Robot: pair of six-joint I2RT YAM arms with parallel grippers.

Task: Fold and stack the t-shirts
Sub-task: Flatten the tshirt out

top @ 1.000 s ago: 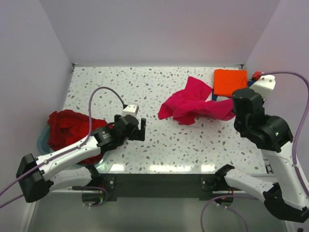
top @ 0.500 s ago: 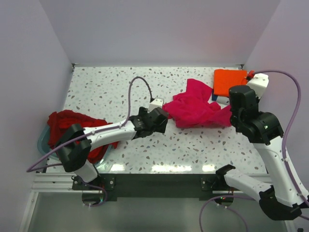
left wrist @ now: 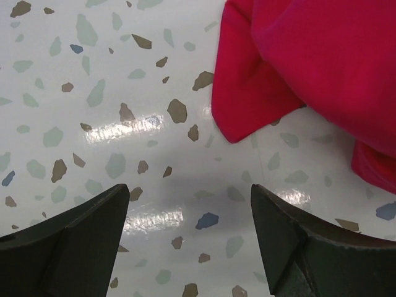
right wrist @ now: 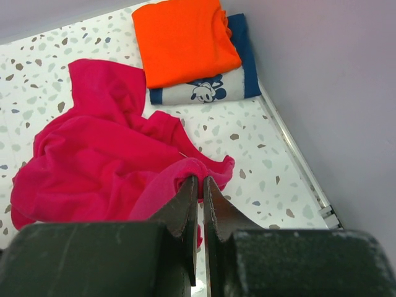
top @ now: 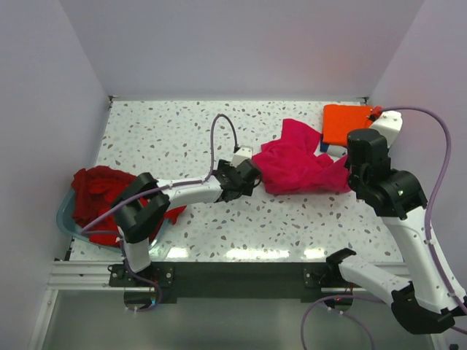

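Pink shirt [top: 299, 164] lies crumpled on the table [top: 182, 131], right of centre. Orange shirt [right wrist: 182, 40] is folded on top of the navy shirt [right wrist: 243, 68] in the far right corner. Red shirts [top: 102, 191] are heaped in the tub [top: 64, 219] at the left edge.

Since a second ago the left arm has swung from beside the tub across to the pink shirt's left edge, and the shirt is bunched tighter.

Left jaws spread and empty, over bare table just short of a pink fold. Right jaws pressed together, pinching the pink shirt's right edge.
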